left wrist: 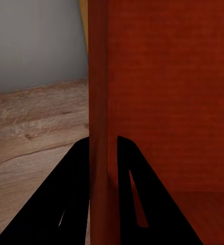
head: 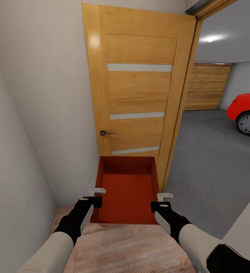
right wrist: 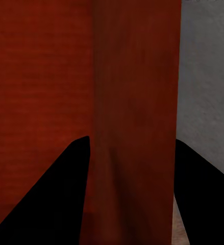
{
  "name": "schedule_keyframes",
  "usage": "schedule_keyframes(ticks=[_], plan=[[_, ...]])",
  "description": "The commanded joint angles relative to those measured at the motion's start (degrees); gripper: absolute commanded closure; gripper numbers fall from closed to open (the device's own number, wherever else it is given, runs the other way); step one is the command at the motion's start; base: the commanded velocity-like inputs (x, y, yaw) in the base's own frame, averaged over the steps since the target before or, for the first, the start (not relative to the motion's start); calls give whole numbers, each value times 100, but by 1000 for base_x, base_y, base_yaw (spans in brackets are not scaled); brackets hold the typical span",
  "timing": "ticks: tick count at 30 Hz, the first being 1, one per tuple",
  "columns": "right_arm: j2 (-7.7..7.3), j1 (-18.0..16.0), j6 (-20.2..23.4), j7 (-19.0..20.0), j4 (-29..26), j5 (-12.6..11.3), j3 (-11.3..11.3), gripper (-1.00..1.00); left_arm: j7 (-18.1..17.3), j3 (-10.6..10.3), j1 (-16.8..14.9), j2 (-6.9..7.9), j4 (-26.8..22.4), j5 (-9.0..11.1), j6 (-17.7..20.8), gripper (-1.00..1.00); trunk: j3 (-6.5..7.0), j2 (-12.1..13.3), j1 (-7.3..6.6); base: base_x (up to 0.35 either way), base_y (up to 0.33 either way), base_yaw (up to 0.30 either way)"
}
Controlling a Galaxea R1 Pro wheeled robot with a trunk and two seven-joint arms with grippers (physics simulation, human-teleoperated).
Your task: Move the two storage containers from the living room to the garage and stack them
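The left gripper (head: pixel 97 190) and right gripper (head: pixel 165 196) each clamp a side wall of one red-orange storage container (head: pixel 126 189), holding it above the wood-plank floor (head: pixel 132 246) just before the open wooden door (head: pixel 138 91), the garage's grey concrete floor (head: pixel 212 170) beyond it.

Storage container (head: pixel 126 193): one red-orange rectangular bin, lidless, straight-walled, its ribbed inner base showing. It is sitting level and upright, open side up, raised above the light wood-plank flooring in front of an orange-brown wooden door. Garage floor (head: pixel 212 167): dark grey speckled concrete, lying beyond the open doorway at the container's right. The container's side walls (left wrist: pixel 99 127) (right wrist: pixel 134 117) are standing between dark fingers in both wrist views.
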Motion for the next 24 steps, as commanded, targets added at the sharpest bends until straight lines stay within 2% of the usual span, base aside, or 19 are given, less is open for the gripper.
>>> schedule_keyframes(ticks=[1,16,24], plan=[[2,-9,44,-43,-42,24,-42,100,188,-4,1,-6,-7,-199,49,100,-14,-14,4,1,1,0],[-4,-9,44,-43,-42,22,-42,100,187,-4,-2,-1,-29,-204,40,100,-14,-14,4,0,0,-3],[2,-9,44,-44,-42,26,-42,100,188,-4,2,-4,-42,-205,40,100,-14,-14,4,0,0,-197]])
